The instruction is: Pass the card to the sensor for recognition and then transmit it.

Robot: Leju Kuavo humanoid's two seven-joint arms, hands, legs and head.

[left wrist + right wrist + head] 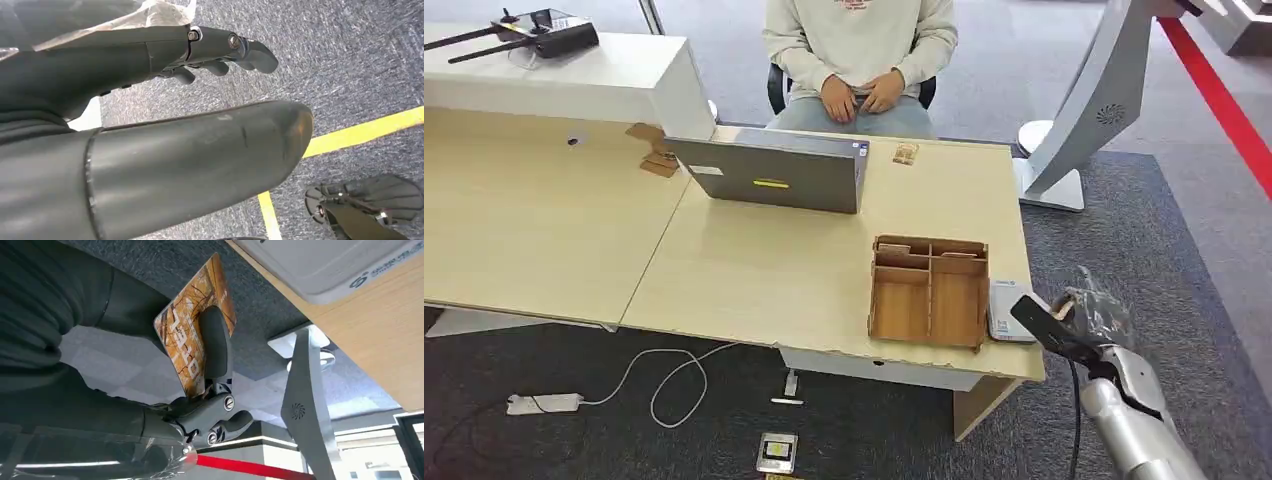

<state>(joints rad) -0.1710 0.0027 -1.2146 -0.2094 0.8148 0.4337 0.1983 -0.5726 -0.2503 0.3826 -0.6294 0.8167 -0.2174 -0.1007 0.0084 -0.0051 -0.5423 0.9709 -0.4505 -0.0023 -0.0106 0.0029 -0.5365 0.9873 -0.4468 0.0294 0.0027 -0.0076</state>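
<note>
Fingers (216,342) of the right hand (150,405) are pressing across the face of the card (192,330), pinching it against the thumb so that the orange-and-brown printed side is facing the wrist camera. Seen from the head camera, that right hand (1084,318) is hovering just off the table's (774,270) right edge, with the card (1042,322) showing as a small orange-tan sliver to the right of the white sensor (1009,312), which is lying flat at the table's near right corner. Card and sensor are sitting apart, with a clear gap between them. A wooden compartment tray (929,292) is resting just beside the sensor on its left, crowding that side of it. Farther back, a grey laptop (774,172) is standing open with its lid toward the robot, and a person (861,60) is sitting behind the table with hands folded in the lap. A tall white stand (1084,110) is rising from the carpet to the right of the table, close to the right arm's side. A power strip (544,403) and its looping cable are lying on the floor beneath the table.

The left hand (150,150) is hanging over grey carpet crossed by a yellow line (360,132), its fingers (235,47) lying apart and holding nothing.
</note>
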